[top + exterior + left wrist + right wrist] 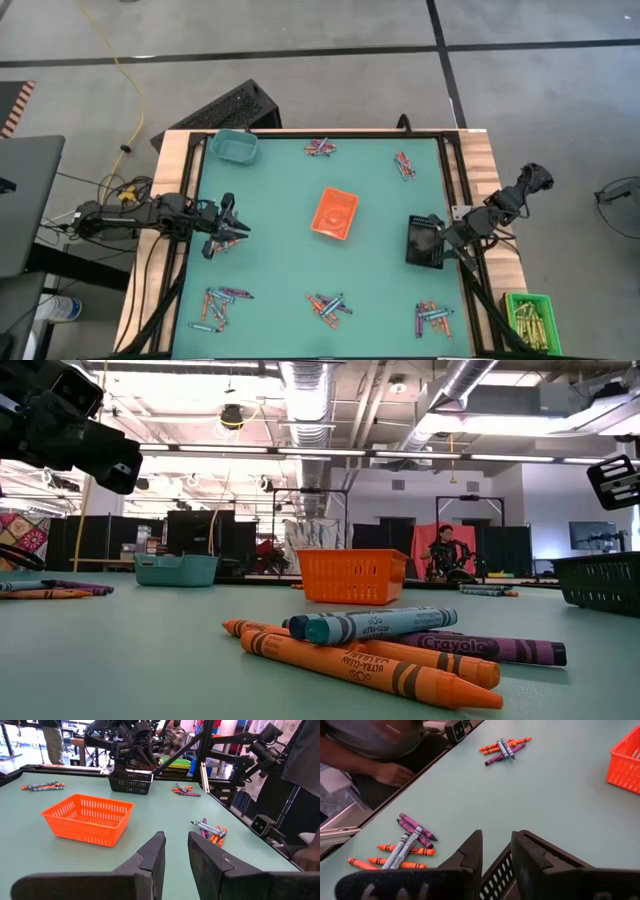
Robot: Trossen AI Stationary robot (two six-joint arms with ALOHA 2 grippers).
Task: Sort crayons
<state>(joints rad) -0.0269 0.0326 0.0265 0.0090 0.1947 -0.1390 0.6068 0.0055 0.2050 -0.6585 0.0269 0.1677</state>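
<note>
Hovering at the table's left edge, left gripper [232, 228] with jaws narrowly parted, holding nothing; nearest crayons [222, 302] in a loose heap right beneath it, mostly lying crosswise. Centre: orange basket [335, 213]. Farther right, right gripper [495, 865] over the black basket [424, 242], jaws narrowly parted, empty; front-right crayon pile [433, 318] nearest it.

Small wax crayons [320, 148] in far table clusters: colours small but separable from above. Black mesh basket [500, 875] partly hidden behind right gripper [496, 851] fingers.
</note>
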